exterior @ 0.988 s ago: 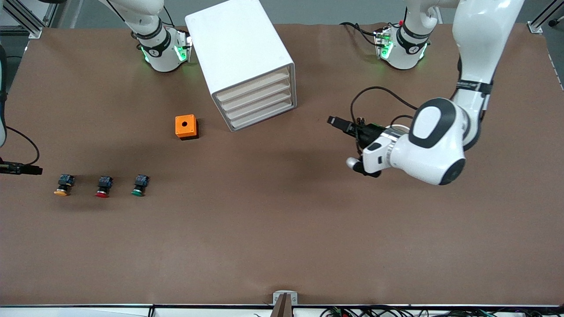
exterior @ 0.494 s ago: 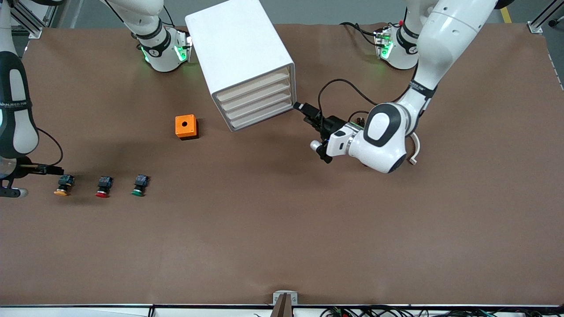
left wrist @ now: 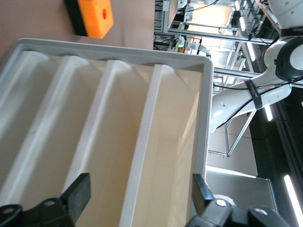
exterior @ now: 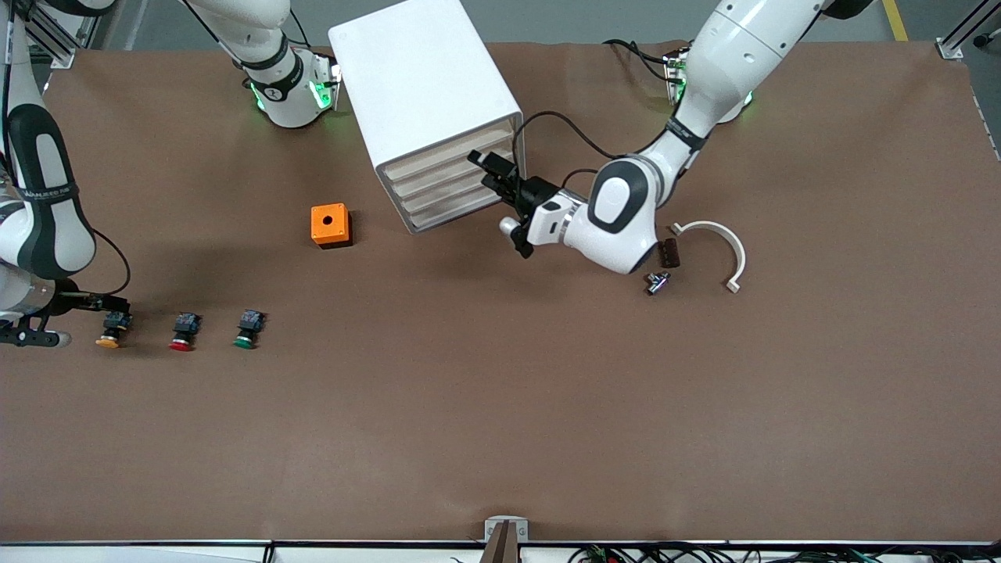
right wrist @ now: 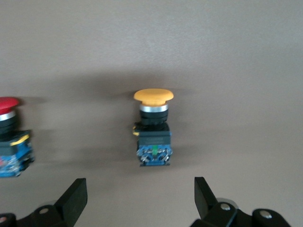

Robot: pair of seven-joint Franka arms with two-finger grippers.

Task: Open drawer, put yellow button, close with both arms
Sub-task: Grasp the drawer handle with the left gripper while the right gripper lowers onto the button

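A tall white boxy cabinet (exterior: pixel 426 102) with smooth, matte walls and rounded edges stands on the brown, faintly grained table (exterior: pixel 500 407), between the two arm bases; its four shallow cream-fronted trays are stacked flush, and the drawer (exterior: pixel 450 152) on top is closed. The left gripper (exterior: pixel 494 173) is right at the cabinet's front, its black fingers spread wide and holding nothing; in the left wrist view they (left wrist: pixel 78 194) frame the ribbed, cream drawer fronts. Toward the right arm's end of the table, three small push buttons lie in a row on their sides: the yellow button (exterior: pixel 112 327), with a glossy orange-yellow mushroom cap, metal collar and black-and-blue body, then a red-capped button (exterior: pixel 184 330) and a green-capped button (exterior: pixel 248 327). The right gripper (exterior: pixel 98 301) is over the yellow button, fingers (right wrist: pixel 75 196) wide apart and empty, the button lying between them in the right wrist view. An orange cube (exterior: pixel 330 225) with a round hole sits beside the cabinet. Near the left arm lie a curved white plastic piece (exterior: pixel 726 233), a small dark block (exterior: pixel 669 252) and a small metal part (exterior: pixel 657 281).
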